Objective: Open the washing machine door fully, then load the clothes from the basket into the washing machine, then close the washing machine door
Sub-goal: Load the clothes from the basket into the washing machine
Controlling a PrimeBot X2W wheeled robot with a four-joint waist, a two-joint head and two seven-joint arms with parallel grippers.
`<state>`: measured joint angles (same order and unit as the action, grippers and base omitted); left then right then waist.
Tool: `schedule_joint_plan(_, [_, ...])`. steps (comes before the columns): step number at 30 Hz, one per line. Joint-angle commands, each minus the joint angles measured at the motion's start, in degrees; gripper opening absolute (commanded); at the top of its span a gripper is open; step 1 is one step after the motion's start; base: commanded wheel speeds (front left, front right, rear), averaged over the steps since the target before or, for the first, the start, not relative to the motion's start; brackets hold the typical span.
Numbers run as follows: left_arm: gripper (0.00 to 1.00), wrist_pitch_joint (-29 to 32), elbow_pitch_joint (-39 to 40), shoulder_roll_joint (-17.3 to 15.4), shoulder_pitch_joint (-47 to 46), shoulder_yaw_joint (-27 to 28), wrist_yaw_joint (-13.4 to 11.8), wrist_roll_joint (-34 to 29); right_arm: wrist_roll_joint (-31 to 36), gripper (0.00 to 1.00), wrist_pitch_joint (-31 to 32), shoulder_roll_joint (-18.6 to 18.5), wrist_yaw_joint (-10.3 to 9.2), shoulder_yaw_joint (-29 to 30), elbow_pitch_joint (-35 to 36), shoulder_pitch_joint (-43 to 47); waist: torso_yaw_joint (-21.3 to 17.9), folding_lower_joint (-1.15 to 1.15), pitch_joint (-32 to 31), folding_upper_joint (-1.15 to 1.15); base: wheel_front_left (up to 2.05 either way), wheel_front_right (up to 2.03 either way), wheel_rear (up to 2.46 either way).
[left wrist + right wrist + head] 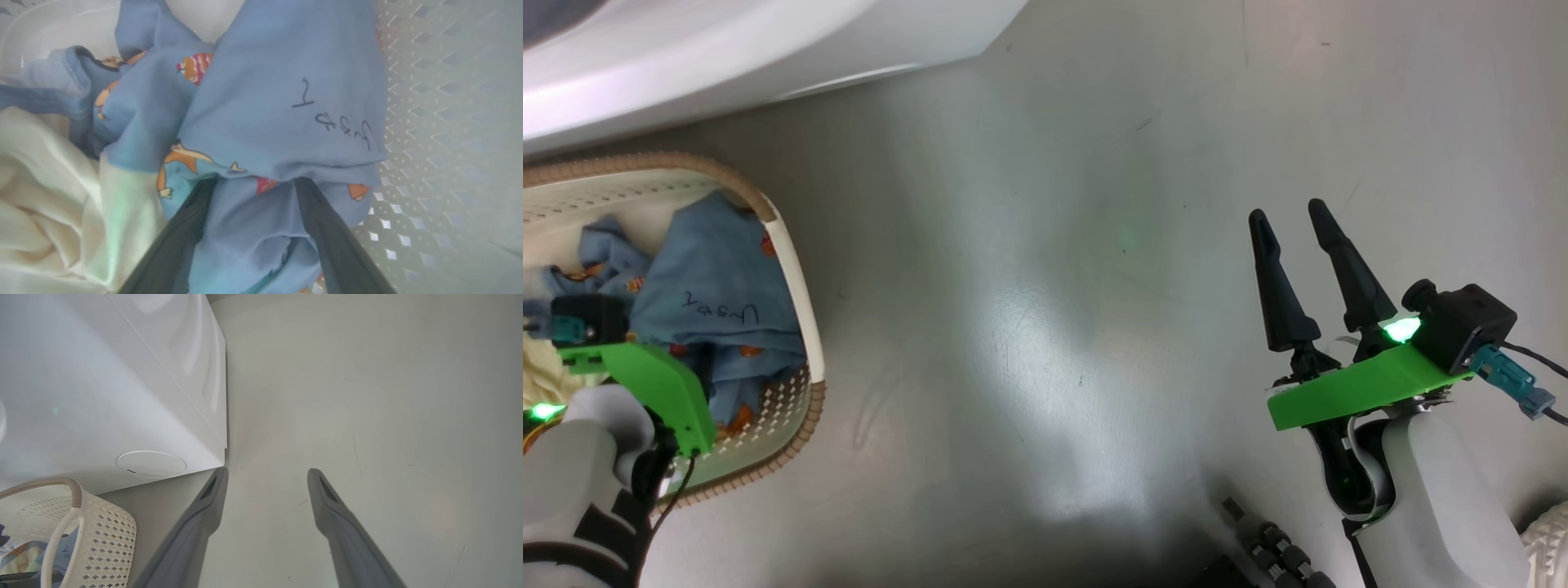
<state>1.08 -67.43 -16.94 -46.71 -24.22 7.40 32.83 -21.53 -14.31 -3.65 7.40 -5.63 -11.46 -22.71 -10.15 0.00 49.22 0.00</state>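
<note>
The cream basket (800, 294) with its brown rim stands on the floor at the left, below the white washing machine (727, 49). Inside it lie the clothes: light blue fabric with orange prints (286, 102) and a cream piece (45, 183). My left gripper (256, 181) is open and pushed down into the blue garment, cloth bulging between its fingers and covering their tips. My right gripper (1287, 211) hangs open over bare floor at the right, holding nothing. The washing machine door is mostly out of view.
The washer's lower corner and its round white flap (151, 464) sit just beyond the basket (110, 535) in the right wrist view. Pale glossy floor (1045, 327) stretches between the arms. A dark ribbed part (1274, 551) shows at the bottom edge.
</note>
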Motion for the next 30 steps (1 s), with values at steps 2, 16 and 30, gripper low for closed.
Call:
schedule_joint_plan(2, [0.28, -0.27, -0.6, -1.62, 0.04, 0.55, 0.09, 0.07, -0.17, 1.0, -0.69, 0.43, 0.09, -1.01, 0.98, 0.84, 0.07, 0.0, -0.09, 0.0, 0.0, 0.0, 0.0])
schedule_joint_plan(16, [0.0, -7.61, 0.06, 0.17, 2.13, -0.9, 0.09, 2.02, 0.44, 1.0, -0.69, 0.27, 0.09, -0.29, 0.31, 0.73, 2.12, 0.0, -5.48, 0.0, 0.0, 0.0, 0.0])
schedule_joint_plan(30, [0.0, -15.91, 4.24, 1.09, 6.83, -0.81, 0.01, 3.25, 0.46, 1.0, -0.69, -0.64, 0.09, 0.49, -0.6, 2.98, 4.7, 0.0, -13.92, 0.0, 0.0, 0.0, 0.0])
